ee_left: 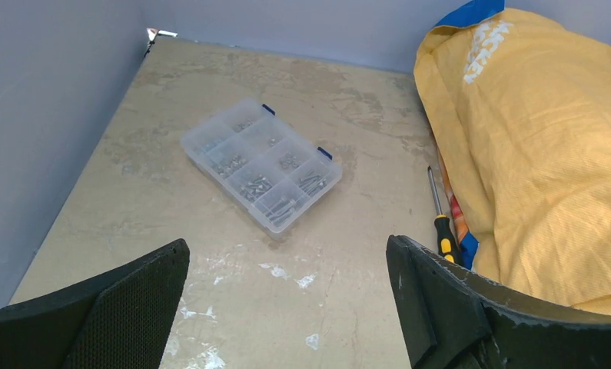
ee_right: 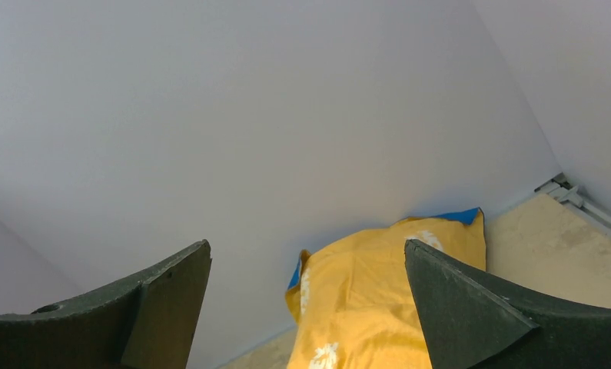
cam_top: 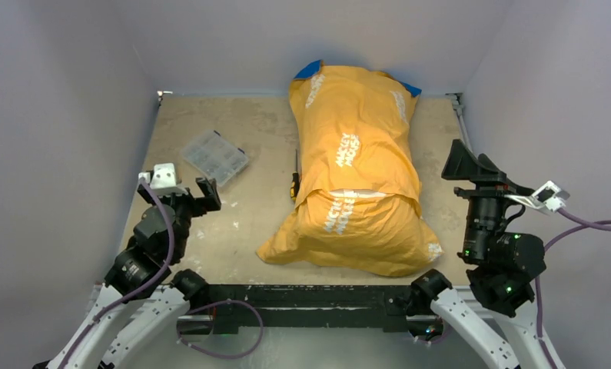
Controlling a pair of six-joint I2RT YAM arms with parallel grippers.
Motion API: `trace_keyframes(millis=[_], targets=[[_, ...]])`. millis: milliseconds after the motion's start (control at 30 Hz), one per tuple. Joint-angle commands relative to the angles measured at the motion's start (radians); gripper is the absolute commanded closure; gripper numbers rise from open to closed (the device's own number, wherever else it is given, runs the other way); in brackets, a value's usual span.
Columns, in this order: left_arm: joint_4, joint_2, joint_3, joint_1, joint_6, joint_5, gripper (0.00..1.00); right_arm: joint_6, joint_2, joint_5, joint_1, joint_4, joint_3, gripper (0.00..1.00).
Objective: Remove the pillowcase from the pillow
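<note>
The orange-yellow pillowcase [cam_top: 356, 154] with white lettering and blue far corners lies lengthwise in the middle of the table, stuffed full. It also shows in the left wrist view [ee_left: 540, 138] and the right wrist view [ee_right: 379, 307]. Only a thin white strip of the pillow [cam_top: 357, 193] shows at a fold across the case; the rest is hidden inside. My left gripper [cam_top: 188, 188] [ee_left: 288, 244] is open and empty, left of the case above bare table. My right gripper [cam_top: 471, 165] [ee_right: 308, 244] is open and empty, raised to the right of the case and facing the back wall.
A clear plastic organiser box [cam_top: 214, 156] [ee_left: 261, 164] of small parts lies at the left. A screwdriver [cam_top: 295, 181] [ee_left: 443, 223] with a black-yellow handle lies against the case's left side. Grey walls close the table on three sides.
</note>
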Motion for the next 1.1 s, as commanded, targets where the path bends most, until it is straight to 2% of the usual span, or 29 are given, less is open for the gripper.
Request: trace_keyframes(millis=[0, 233, 400, 500, 700, 867, 1067], targets=[[0.034, 0.031, 0.008, -0.001, 0.000, 0.021, 0.01, 0.013, 0.043, -0.033, -0.002, 0.004, 0.019, 0.01], [-0.024, 0.179, 0.106, -0.001, -0.052, 0.133, 0.01, 0.115, 0.187, -0.085, -0.003, -0.107, 0.163, 0.01], [-0.066, 0.303, 0.186, -0.002, -0.116, 0.319, 0.01, 0.200, 0.338, -0.283, -0.002, -0.256, 0.313, 0.01], [-0.065, 0.375, 0.198, -0.001, -0.131, 0.436, 0.04, 0.181, 0.396, -0.432, -0.003, -0.260, 0.301, 0.01], [-0.058, 0.516, 0.189, -0.005, -0.154, 0.632, 0.06, 0.197, 0.470, -0.479, -0.003, -0.286, 0.231, 0.01], [0.032, 0.567, 0.122, -0.066, -0.218, 0.696, 0.06, 0.169, 0.595, -0.635, 0.002, -0.253, 0.155, 0.01], [0.139, 0.660, 0.086, -0.193, -0.274, 0.634, 0.07, 0.282, 0.805, -0.457, 0.237, -0.288, 0.164, 0.01]])
